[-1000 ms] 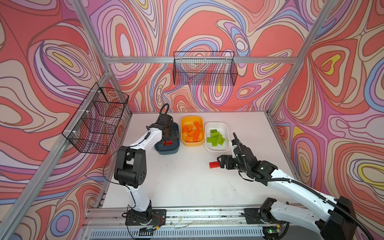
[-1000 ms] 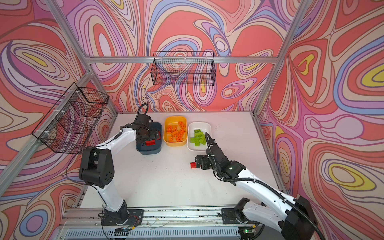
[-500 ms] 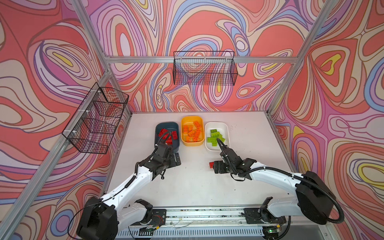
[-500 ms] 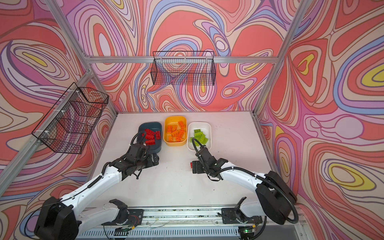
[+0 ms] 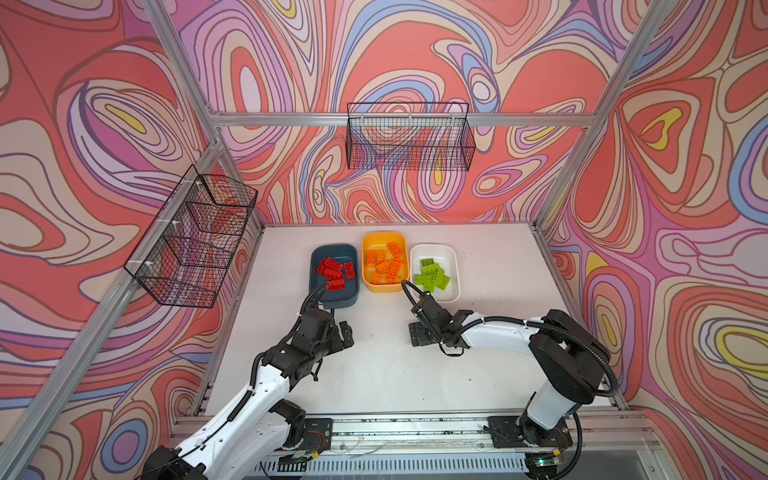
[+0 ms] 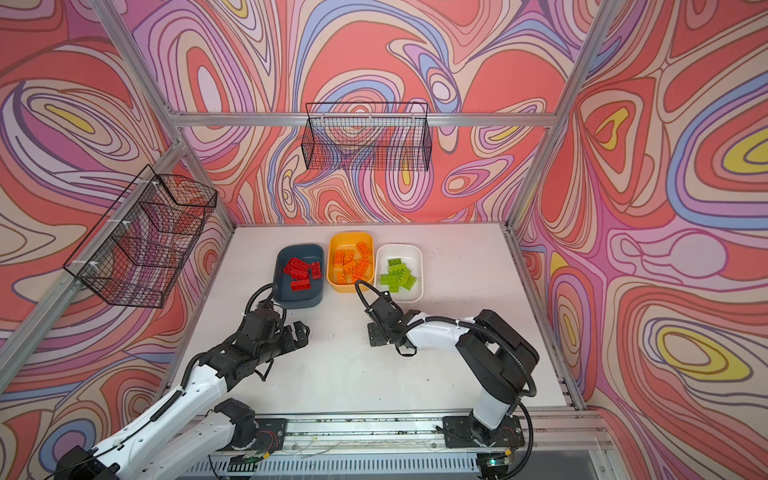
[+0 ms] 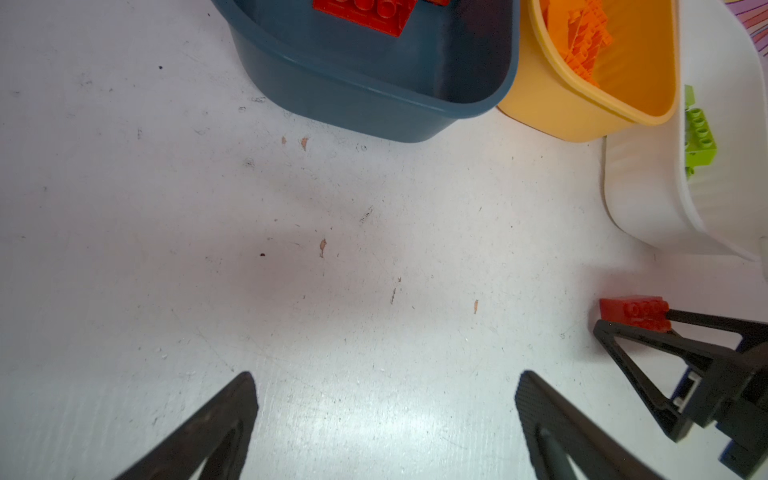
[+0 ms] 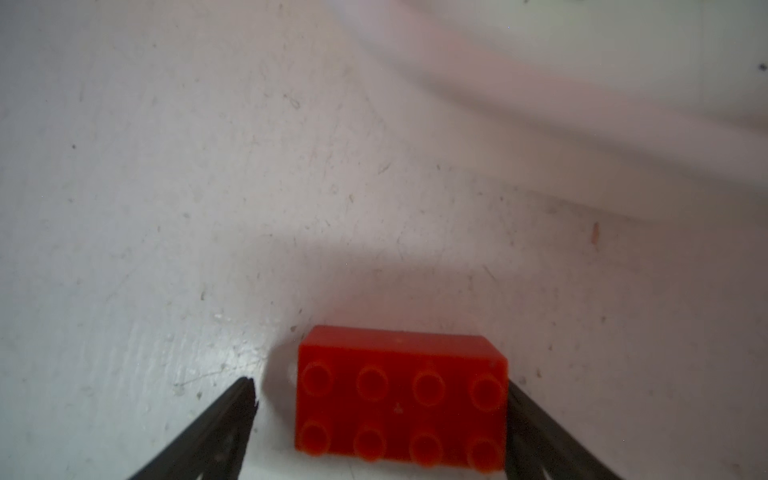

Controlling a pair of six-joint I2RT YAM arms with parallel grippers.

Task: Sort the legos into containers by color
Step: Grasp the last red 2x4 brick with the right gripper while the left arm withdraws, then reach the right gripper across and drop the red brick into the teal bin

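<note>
The white table [image 5: 374, 374] is almost bare, and the sorting looks nearly finished. The three trays stand in a row at its far side. The dark teal tray [image 5: 338, 298] holds the red bricks [image 5: 334, 268], the yellow tray [image 5: 374, 243] holds the orange bricks [image 5: 384, 266], and the white tray [image 5: 436, 251] holds the lime green bricks [image 5: 432, 276], with no colour mixed in that I can see. By my reading, only one piece is left to move. The left gripper [image 7: 386, 378] hangs empty over bare table in front of the teal tray, its jaws spread wide. The right gripper [image 8: 380, 395] sits low on the table in front of the white tray, its jaws apart and straddling the last red brick [image 8: 401, 395]. One finger touches a short end and the other stands off with a clear gap, so nothing is clamped yet. This brick lies flat on the table near the white tray's front wall and apart from it, studs up. Its long axis runs from finger to finger, so the jaws would close on its short ends. The gripper hides the brick in both top views, so I cannot tell how that axis lies relative to the row of trays. The brick belongs in the teal tray, past the yellow one.
</note>
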